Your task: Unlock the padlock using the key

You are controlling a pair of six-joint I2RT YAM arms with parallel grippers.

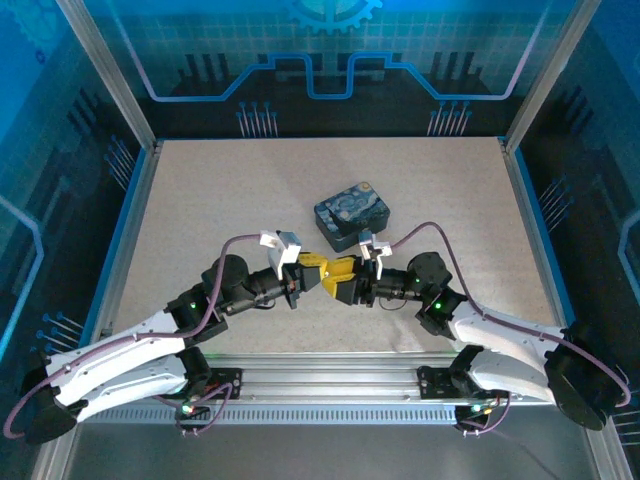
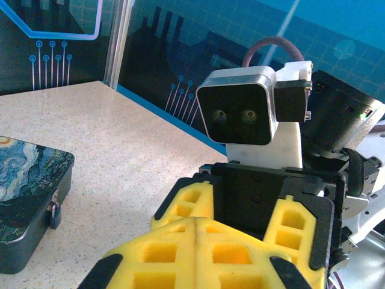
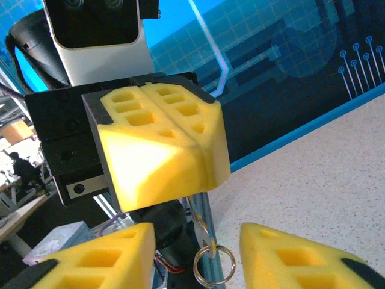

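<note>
My left gripper (image 1: 316,267) is shut on the key (image 3: 203,227), a thin metal blade hanging from the seam of its yellow fingers (image 3: 162,144), with a small ring (image 3: 215,265) at its lower end. My right gripper (image 3: 198,256) stands open, its two yellow fingers either side of the hanging key and not touching it. Both grippers meet tip to tip in the top view, right gripper (image 1: 337,281) facing left. The padlock (image 2: 53,212) is tiny and silvery and hangs on the front of the blue swirl-painted tin (image 2: 27,186), behind my left gripper (image 2: 197,227).
The tin (image 1: 352,212) sits on the speckled table (image 1: 220,200) just behind the two grippers. Blue-lit enclosure walls and metal posts (image 1: 105,75) ring the table. The right arm's wrist camera (image 2: 237,108) looms close in front of the left wrist.
</note>
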